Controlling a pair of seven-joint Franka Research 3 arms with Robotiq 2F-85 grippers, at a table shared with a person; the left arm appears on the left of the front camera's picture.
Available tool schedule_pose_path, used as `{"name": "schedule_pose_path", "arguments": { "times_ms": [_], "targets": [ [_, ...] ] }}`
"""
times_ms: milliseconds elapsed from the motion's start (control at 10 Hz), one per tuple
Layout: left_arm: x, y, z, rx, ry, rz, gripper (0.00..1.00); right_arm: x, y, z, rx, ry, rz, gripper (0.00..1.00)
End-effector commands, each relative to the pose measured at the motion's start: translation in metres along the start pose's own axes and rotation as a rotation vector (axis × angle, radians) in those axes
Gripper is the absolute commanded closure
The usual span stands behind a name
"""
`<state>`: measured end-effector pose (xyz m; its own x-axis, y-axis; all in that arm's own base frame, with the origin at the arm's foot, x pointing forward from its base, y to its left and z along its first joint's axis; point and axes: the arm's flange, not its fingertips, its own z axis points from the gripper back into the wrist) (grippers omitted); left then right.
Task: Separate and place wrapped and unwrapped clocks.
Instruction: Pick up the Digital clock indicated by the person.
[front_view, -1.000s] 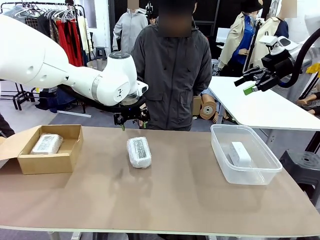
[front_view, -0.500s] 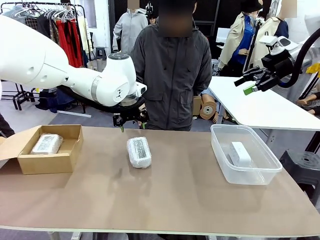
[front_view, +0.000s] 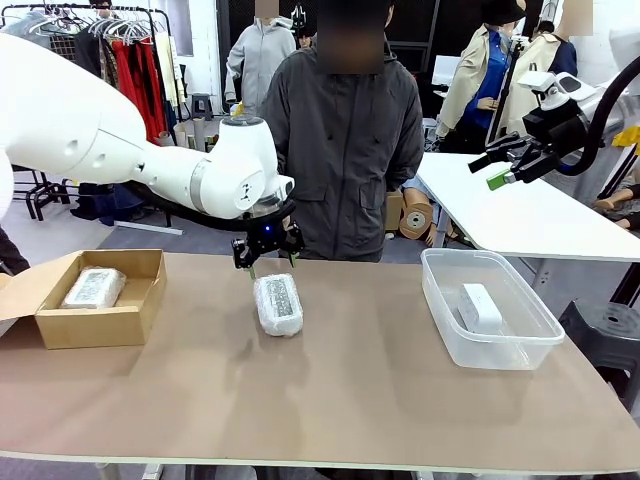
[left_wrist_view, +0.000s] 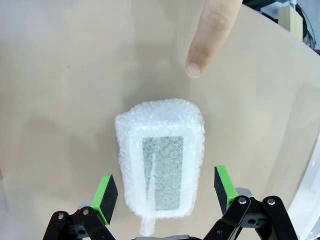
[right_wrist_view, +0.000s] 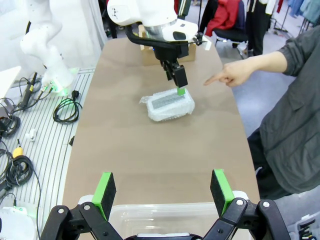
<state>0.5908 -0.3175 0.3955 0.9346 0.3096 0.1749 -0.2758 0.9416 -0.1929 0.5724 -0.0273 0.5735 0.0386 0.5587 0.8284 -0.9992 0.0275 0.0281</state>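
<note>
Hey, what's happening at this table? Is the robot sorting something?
Yes, it is sorting small clocks. Its left tool, jaws open, hovers just above a bubble-wrapped clock mid-table, not gripping it, while a person's hand points at that clock. A second wrapped clock lies in the cardboard box at the left; a bare white clock sits in the clear bin at the right. The right tool hangs open, raised off to the right.

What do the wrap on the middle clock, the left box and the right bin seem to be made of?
Wrap on the middle clock: clear bubble wrap, likely soft plastic; round air cells show. Box: brown cardboard, matte, with a folded flap. Bin: clear, glossy, probably rigid plastic; the white clock inside shows through.
</note>
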Motion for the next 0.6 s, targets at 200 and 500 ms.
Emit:
{"name": "schedule_pose_path", "arguments": {
  "times_ms": [200, 500],
  "targets": [
    [-0.005, -0.007, -0.02, 0.088, 0.02, 0.006, 0.0, 0.001, 0.0, 0.002, 0.005, -0.002, 0.004, 0.0],
    [-0.005, -0.013, -0.029, 0.12, 0.03, 0.018, 0.0, 0.001, 0.0, 0.002, 0.005, -0.002, 0.004, 0.0]
  ]
}}
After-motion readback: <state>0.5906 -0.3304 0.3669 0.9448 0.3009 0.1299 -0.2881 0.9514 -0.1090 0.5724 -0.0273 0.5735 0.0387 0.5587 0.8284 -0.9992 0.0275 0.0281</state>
